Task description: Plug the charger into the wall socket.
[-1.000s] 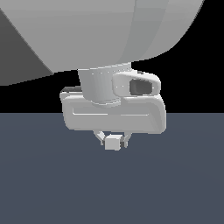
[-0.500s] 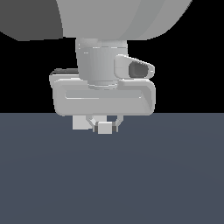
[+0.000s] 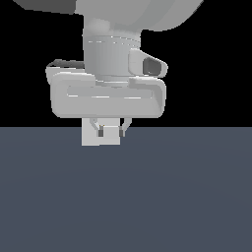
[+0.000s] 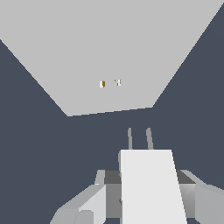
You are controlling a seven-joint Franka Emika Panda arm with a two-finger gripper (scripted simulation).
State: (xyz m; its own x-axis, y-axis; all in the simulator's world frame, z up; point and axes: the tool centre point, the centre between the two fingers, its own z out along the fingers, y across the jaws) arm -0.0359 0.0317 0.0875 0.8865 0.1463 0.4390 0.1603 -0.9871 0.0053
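My gripper (image 3: 111, 134) is shut on the charger (image 3: 111, 129), a small white block held between the two fingers. In the wrist view the charger (image 4: 151, 188) points its two grey prongs (image 4: 140, 138) toward the wall socket (image 4: 109, 48), a flat light plate with two tiny yellowish holes (image 4: 109, 83). The prongs are apart from the plate, with dark floor showing between them. The grey fingers (image 4: 85, 205) flank the block. In the exterior view the socket plate (image 3: 89, 139) shows partly behind the fingers, mostly hidden by the hand.
A dark blue-grey floor (image 3: 147, 197) fills the lower half of the exterior view. The arm's large white body (image 3: 123, 10) fills the top.
The hand has moved up and toward the exterior view's left. The charger stays gripped. The white plate now shows behind the fingers.
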